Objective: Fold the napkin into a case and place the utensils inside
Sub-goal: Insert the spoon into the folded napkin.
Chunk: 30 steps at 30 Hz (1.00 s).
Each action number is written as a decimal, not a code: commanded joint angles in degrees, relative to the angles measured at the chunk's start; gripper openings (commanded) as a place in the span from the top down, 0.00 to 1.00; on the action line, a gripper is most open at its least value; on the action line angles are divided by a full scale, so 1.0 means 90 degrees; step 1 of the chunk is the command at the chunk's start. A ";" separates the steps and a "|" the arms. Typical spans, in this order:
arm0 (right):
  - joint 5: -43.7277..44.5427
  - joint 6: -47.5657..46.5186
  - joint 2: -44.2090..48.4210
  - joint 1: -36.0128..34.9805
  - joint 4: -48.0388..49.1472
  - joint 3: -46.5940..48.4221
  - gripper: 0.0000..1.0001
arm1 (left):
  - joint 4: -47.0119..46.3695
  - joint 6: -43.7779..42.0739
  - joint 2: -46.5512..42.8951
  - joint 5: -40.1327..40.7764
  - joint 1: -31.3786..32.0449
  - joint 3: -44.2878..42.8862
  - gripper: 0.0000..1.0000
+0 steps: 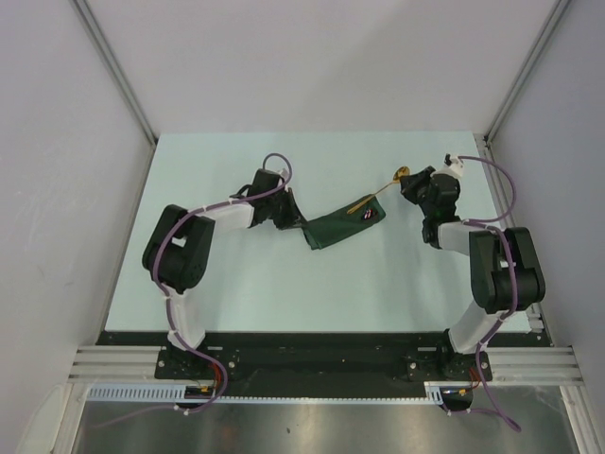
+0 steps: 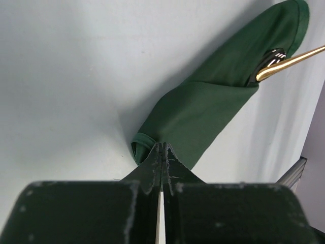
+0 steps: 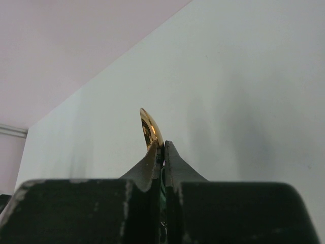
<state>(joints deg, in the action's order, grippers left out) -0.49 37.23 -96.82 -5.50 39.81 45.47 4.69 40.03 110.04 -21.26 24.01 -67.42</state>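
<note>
The dark green napkin lies as a narrow folded case [image 1: 338, 230] mid-table, also in the left wrist view [image 2: 203, 107]. My left gripper [image 1: 302, 226] [image 2: 162, 147] is shut on the case's left end. The black spoon [image 1: 370, 217] [image 2: 272, 55] sits in the case's open right end, with only its tip showing. My right gripper [image 1: 408, 181] [image 3: 163, 145] is shut on the bowl end of the gold spoon [image 1: 376, 195] [image 3: 150, 129]. The gold spoon's handle [image 2: 289, 62] slants down-left over the case mouth, beside the black spoon.
The pale table [image 1: 236, 284] is enclosed by white walls at the back and sides. A metal frame post [image 1: 487, 151] stands at the back right corner close to the right arm. The arm bases sit on a black rail [image 1: 312, 355] at the near edge.
</note>
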 commanded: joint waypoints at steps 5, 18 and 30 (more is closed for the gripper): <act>-0.0063 0.0170 -0.0229 -0.0034 0.0625 0.0309 1.00 | -0.0013 -0.0083 0.0185 0.0087 -0.0031 -0.0185 1.00; -0.0072 0.0062 -0.0503 -0.0278 0.0547 0.0299 1.00 | -0.0072 -0.0053 0.0225 0.0028 -0.0031 -0.0194 1.00; -0.0258 0.0306 -0.0581 -0.0385 0.0606 0.0182 1.00 | -0.0121 -0.0014 0.0195 0.0008 -0.0021 -0.0126 1.00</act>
<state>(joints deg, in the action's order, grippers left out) -2.46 39.00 -101.80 -8.16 41.95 46.44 4.84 40.05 111.77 -21.15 24.01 -67.59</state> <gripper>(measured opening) 0.020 0.003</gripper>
